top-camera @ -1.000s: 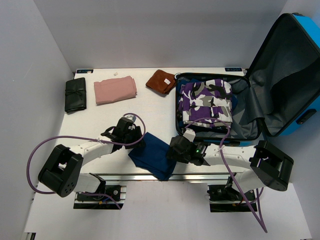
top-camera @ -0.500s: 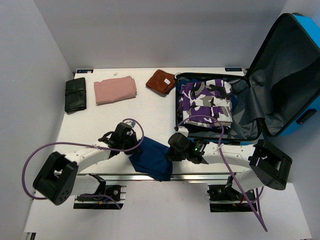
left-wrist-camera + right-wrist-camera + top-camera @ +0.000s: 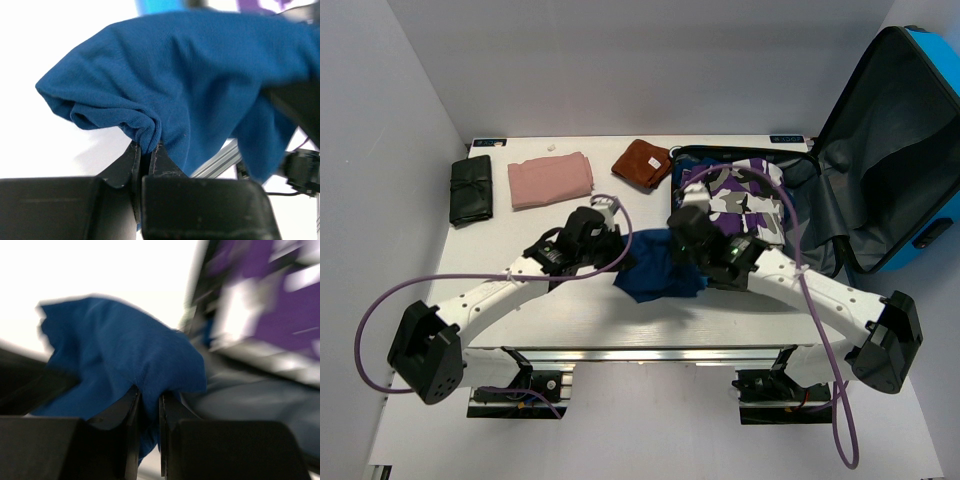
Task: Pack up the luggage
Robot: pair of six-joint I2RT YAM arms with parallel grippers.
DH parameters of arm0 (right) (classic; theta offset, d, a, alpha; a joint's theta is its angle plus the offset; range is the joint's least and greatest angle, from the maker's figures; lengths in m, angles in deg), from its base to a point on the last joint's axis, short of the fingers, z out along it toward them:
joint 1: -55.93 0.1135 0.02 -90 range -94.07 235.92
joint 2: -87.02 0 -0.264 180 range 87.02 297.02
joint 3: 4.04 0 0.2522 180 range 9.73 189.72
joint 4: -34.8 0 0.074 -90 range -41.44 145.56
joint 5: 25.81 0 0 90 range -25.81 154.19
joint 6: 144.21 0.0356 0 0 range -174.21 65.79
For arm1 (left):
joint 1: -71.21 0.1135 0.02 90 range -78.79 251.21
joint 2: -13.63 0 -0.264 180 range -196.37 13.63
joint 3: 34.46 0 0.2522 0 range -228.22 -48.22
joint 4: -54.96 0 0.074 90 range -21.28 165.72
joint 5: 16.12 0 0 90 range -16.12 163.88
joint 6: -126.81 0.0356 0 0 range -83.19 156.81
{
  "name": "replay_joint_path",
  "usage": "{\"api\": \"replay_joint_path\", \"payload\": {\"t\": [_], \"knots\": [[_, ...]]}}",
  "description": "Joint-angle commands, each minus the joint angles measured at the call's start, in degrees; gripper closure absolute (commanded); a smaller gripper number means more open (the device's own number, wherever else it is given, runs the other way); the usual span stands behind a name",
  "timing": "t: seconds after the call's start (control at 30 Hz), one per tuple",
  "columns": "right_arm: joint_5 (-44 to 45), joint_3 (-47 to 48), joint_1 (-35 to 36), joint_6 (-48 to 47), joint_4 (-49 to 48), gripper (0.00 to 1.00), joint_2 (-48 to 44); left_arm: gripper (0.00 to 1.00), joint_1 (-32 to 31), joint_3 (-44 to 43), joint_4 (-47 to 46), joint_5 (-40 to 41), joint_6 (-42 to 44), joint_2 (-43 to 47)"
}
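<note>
The luggage (image 3: 895, 140) lies open at the right of the table, its blue lid propped up and its grey lining showing. A purple camouflage garment (image 3: 735, 200) sits in its base. A dark blue cloth (image 3: 655, 268) hangs bunched just left of the luggage's near-left corner, held between both arms. My left gripper (image 3: 624, 250) is shut on the cloth's left edge, and a fold (image 3: 146, 135) is pinched at the fingertips (image 3: 159, 160). My right gripper (image 3: 683, 245) is shut on the right side, with blue cloth (image 3: 120, 355) between its fingers (image 3: 131, 405).
A folded pink cloth (image 3: 551, 179), a brown folded cloth (image 3: 641, 162) and a black rolled pouch (image 3: 471, 189) lie along the back of the table. The white walls stand close on the left and behind. Purple cables loop off both arms.
Both grippers shut on the blue cloth near the table's front edge. They then lifted it and carried it back and to the right, toward the luggage, and it is now bunched instead of flat.
</note>
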Motion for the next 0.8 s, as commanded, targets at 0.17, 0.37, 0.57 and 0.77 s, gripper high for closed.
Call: {"api": "replay_joint_path", "payload": {"t": [0.17,0.37,0.57,0.77], "knots": [[6.14,9.04,-14.96,-20.28,1.85,1.0,-2.43,1.0,-7.11,-11.84,-9.84,-1.84,0.86,-8.33],[-1.16,12.73,-27.79,-30.3,2.28,1.0,3.2,1.0,-13.69,-22.64,-16.87,0.16,-1.86,-21.76],[-10.12,15.02,-39.92,-42.76,1.14,1.0,7.41,1.0,-18.01,-37.14,-16.71,5.61,-5.02,-36.27],[-15.23,21.7,-48.8,-51.39,2.46,1.0,13.92,1.0,-21.97,-55.78,-12.31,12.39,-11.79,-53.33]]}}
